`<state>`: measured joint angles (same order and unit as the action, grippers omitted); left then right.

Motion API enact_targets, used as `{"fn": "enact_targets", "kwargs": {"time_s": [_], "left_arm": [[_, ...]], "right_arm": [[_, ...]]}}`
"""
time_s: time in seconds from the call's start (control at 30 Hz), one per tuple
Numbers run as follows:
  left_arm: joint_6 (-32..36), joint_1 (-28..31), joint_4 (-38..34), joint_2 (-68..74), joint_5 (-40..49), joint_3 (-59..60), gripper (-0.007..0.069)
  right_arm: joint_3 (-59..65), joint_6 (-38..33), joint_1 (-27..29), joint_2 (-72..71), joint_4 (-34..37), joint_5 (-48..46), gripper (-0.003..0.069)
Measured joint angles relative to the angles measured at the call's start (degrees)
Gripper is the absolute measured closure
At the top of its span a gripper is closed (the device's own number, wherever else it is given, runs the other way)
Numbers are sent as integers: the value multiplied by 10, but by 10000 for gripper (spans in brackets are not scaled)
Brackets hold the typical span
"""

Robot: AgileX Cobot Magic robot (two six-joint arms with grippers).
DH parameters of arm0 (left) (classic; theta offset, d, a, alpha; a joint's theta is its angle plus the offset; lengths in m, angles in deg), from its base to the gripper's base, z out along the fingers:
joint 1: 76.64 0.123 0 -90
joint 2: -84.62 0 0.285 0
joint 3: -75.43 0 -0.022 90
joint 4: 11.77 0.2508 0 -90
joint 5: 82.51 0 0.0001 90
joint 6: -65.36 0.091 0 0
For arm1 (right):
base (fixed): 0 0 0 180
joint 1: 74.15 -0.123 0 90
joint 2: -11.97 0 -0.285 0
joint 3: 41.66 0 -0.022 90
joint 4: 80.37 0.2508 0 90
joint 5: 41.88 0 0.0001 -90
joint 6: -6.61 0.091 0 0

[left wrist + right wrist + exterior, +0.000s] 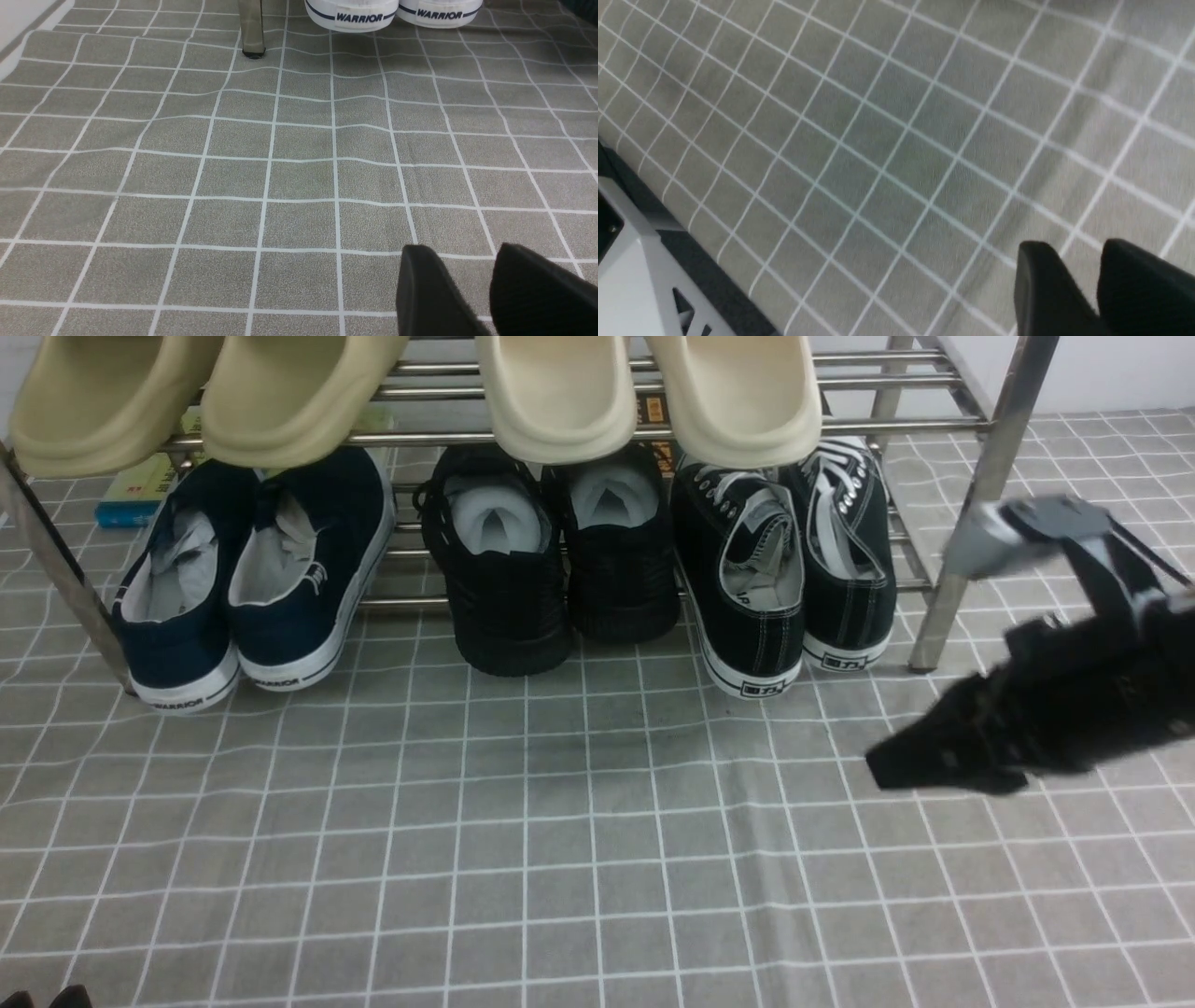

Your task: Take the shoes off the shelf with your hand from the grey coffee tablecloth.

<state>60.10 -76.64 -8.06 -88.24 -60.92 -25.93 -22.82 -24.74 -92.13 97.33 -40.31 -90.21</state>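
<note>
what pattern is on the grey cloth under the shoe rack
A grid of thin white lines on the cloth, best seen in the front view.

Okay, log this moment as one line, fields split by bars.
right claw: empty, over cloth | black canvas sneakers: on rack, untouched | left claw: empty

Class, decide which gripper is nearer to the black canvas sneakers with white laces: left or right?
Right. The right gripper hovers just in front and to the right of the sneakers; the left gripper is far off, at the front view's near left corner.
</note>
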Motion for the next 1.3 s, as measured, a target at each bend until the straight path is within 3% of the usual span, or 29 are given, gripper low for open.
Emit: {"fn": "enact_targets", "kwargs": {"time_s": [0.13, 0.43, 0.6, 0.97, 1.07, 1.13, 1.23, 1.3], "left_arm": [[0, 0, 0, 0, 0, 0, 384], [0, 0, 0, 0, 0, 0, 384], [0, 0, 0, 0, 0, 0, 384], [0, 0, 0, 0, 0, 0, 384], [0, 0, 0, 0, 0, 0, 384], [0, 0, 0, 0, 0, 0, 384], [0, 0, 0, 0, 0, 0, 384], [0, 0, 0, 0, 0, 0, 384]], "right_arm": [[-126, 64, -52, 84, -76, 12, 386], [-307, 191, -96, 221, -275, 14, 307], [-325, 215, -97, 267, -320, 17, 276], [-329, 217, -97, 319, -333, 59, 272], [-329, 217, -97, 323, -339, 62, 316], [-329, 217, -97, 323, -338, 58, 398], [-334, 217, -102, 320, -336, 37, 590], [-337, 217, -105, 318, -336, 22, 636]]}}
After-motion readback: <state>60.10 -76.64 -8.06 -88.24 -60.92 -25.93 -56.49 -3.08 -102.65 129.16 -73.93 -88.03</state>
